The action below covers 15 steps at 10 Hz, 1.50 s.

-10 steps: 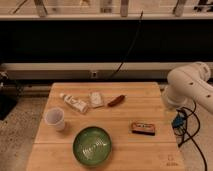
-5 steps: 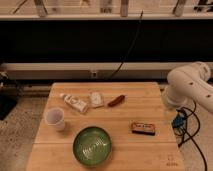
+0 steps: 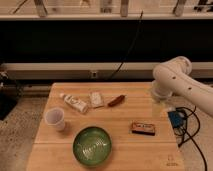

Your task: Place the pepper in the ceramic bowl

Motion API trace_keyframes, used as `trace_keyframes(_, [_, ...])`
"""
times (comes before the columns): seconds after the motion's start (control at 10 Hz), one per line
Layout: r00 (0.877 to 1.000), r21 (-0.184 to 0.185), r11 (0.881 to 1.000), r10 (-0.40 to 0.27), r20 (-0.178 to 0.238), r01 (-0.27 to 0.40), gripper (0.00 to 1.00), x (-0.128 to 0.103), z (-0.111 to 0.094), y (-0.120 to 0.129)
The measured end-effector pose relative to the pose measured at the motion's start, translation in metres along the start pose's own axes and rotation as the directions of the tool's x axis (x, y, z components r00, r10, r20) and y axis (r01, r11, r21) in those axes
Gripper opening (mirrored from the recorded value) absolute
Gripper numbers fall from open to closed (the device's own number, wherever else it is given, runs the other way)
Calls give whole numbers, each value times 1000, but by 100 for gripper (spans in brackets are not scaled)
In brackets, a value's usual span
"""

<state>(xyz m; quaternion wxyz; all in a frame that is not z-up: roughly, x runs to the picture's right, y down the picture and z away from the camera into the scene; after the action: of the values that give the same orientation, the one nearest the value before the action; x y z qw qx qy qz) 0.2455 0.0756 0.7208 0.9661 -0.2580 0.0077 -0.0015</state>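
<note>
The wooden table (image 3: 50, 150) holds everything. The white arm (image 3: 182, 82) bends over the table's right edge, as the camera sees it. The green ceramic bowl (image 3: 76, 141) sits near the front of the table. The pepper (image 3: 116, 100) lies flat near the back of the table, about in the middle, well apart from the bowl. The pincer (image 3: 161, 100) seems to hang under the bend of the arm, by that right edge. It is hard to make out there, but it looks open and holds nothing. From the pincer, the pepper lies off to the left in the camera view. The pepper's long side slants, with one tip toward the arm and the back and the other toward the bowl. I think the pincer should close across that slant, not along it.
</note>
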Motion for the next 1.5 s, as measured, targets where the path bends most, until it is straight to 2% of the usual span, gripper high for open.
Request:
trace_keyframes(0.4, [999,13,999,-31,38,30,80,-29,22,-23])
trace_keyframes(0.7, [997,18,999,-45,59,44,80,-39,39,-33])
trace_keyframes(1.5, [990,-14,994,-104,98,106,80,-64,88,-49])
